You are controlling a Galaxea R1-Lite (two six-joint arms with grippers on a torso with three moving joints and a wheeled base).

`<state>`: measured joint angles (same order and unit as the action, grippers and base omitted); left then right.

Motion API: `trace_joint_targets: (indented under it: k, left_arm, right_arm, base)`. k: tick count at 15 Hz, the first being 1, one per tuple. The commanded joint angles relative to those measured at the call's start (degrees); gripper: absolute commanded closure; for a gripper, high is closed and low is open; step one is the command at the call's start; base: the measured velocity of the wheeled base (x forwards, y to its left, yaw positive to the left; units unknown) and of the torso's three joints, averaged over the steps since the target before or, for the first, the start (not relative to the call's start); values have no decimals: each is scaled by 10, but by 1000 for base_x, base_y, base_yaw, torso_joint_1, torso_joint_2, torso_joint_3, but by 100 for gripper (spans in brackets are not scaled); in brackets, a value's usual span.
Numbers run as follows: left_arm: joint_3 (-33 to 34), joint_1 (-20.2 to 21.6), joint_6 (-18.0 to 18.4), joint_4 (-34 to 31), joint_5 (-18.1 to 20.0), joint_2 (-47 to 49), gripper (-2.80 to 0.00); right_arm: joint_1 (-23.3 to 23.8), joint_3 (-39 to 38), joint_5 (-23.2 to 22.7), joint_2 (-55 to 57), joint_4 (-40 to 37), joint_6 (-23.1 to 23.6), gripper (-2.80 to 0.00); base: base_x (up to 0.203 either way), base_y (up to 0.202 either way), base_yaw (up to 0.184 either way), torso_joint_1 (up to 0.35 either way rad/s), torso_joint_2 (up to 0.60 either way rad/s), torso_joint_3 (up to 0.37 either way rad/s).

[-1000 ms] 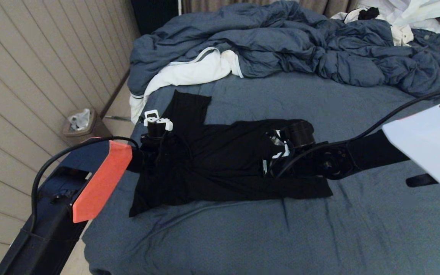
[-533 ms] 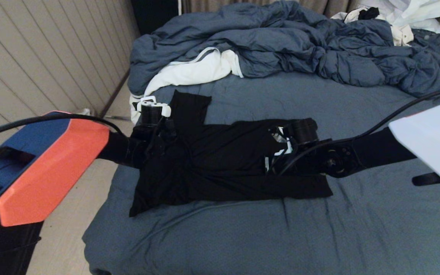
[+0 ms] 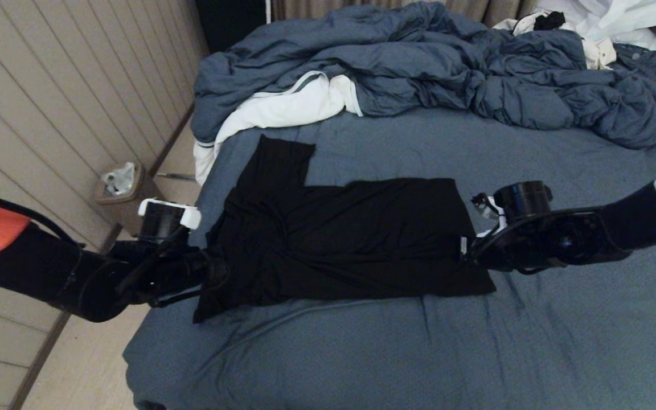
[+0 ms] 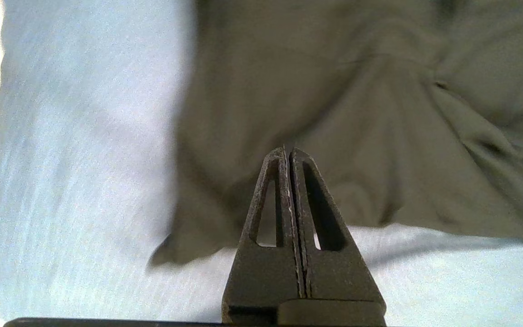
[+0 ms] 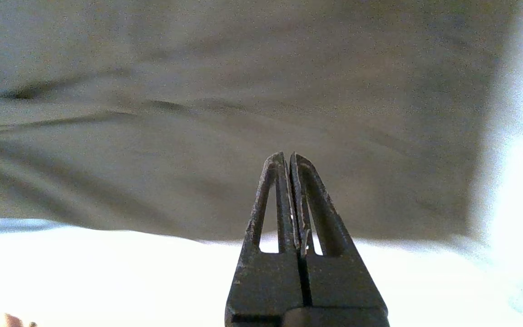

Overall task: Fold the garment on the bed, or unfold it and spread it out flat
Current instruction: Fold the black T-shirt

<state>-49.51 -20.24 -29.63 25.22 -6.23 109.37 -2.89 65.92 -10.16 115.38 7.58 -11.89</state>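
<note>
The garment point(image 3: 351, 239), a black T-shirt, lies on the slate-blue bed point(image 3: 476, 341) with a plain black face up and no print showing. One sleeve point(image 3: 282, 162) points toward the back, and the left part is bunched in wrinkles. My left gripper point(image 3: 218, 272) hovers at the shirt's left edge, shut and empty. In the left wrist view the left gripper point(image 4: 287, 152) points over the wrinkled cloth point(image 4: 334, 113). My right gripper point(image 3: 467, 253) sits just inside the shirt's right edge, shut on nothing. The right wrist view has the right gripper point(image 5: 287, 156) over the cloth point(image 5: 243, 113).
A puffy blue-grey duvet point(image 3: 447, 62) is heaped across the back of the bed. A white cloth with a grey stripe point(image 3: 282, 111) lies beside it, near the sleeve. White clothes point(image 3: 618, 23) sit at the back right. A small bin point(image 3: 120, 188) stands on the floor by the panelled wall.
Both arms have drawn outward over the shirt, the left toward the bed's left edge and the right toward the shirt's right edge. The shirt now lies mostly uncovered.
</note>
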Motion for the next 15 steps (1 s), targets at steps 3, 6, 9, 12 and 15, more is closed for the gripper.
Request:
trace_joint_targets:
  k: [3,6,9,12,15]
  left_arm:
    - [61,46,-25,1,116,-49,0]
    - [84,49,-25,32,138,-39,0]
    - [79,51,-26,42,132,-14,-280]
    - [81,55,-25,72,132,9,-280]
    - [77,54,-25,113,94,50,-280]
  right_arm:
    - [89,-20,-41,-9,-1,31,0]
    - [109,-19,-46,-11,-2,49,0]
    - [140,-9,-69,-9,-46,117,-280]
    - [146,0,-82,10,-48,119,-280]
    - [144,7,-82,45,-47,120,-280]
  base:
    - [0,0,0,0,0,0]
    - [0,0,0,0,0,0]
    - [0,0,0,0,0,0]
    - [0,0,0,0,0,0]
    - [0,0,0,0,0,0]
